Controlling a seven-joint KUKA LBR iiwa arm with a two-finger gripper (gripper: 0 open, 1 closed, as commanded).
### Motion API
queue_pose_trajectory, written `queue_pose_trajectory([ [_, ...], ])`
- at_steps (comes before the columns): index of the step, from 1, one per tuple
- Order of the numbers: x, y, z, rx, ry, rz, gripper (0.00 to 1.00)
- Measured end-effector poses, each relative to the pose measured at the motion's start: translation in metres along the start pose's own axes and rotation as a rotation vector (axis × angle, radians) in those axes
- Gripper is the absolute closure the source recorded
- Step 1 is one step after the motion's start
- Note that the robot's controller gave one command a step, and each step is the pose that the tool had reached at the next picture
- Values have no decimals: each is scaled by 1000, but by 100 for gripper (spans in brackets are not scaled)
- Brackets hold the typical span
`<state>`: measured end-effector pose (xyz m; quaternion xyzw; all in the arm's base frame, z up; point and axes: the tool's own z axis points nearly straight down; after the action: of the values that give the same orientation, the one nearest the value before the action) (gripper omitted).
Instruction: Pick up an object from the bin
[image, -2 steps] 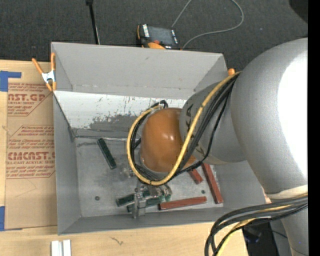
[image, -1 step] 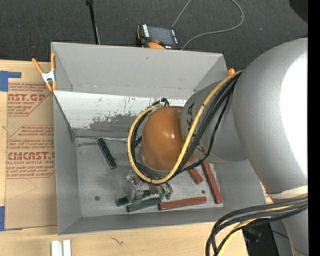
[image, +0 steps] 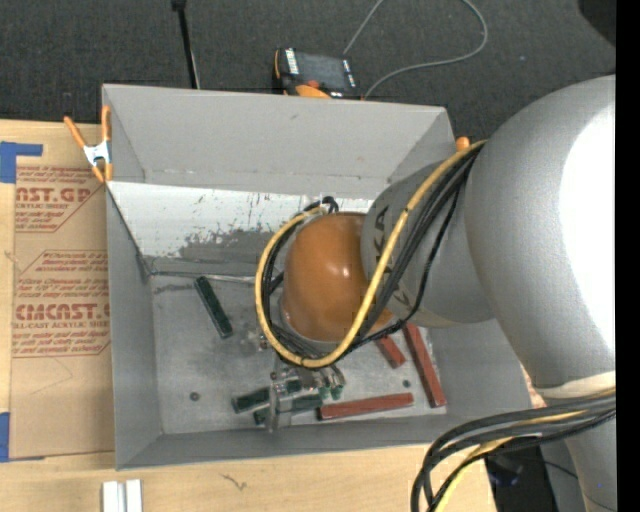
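Close to the front wall of the grey metal bin (image: 130, 350), on its scuffed floor, lies a short dark green bar (image: 248, 402), a stubby rectangular piece lying flat. Just to its right the gripper (image: 293, 392) is low over the floor, so close to the bar's right end that whether they touch cannot be told. On the gripper's other side a long reddish-brown flat strip (image: 368, 405) lies along the front wall, its left end right at the gripper.

Whether the gripper is open or closed cannot be told: it is a small dark tangle of metal and green parts, and nothing can be made out in its grip.

Directly above it, a glossy orange dome-shaped wrist cover (image: 325, 275), ringed by looping black and yellow cables (image: 400, 240), hides the middle of the floor. Two more reddish-brown strips (image: 428, 365) lie at an angle to the right, partly under the arm. Farther back on the left, well apart, a longer dark green bar (image: 213, 306) lies tilted. The thick silver arm (image: 540, 230) covers the bin's right side.
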<state>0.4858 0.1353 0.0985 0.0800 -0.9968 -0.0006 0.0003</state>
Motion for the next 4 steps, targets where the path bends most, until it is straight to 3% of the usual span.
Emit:
queue_pose_trajectory([
  [1,-9,-38,30,2,2,-59,0],
  [2,-11,-36,25,0,-6,-60,100],
  [3,-37,-32,-131,1,-12,-44,100],
  [4,-35,-32,-127,1,-3,-45,0],
])
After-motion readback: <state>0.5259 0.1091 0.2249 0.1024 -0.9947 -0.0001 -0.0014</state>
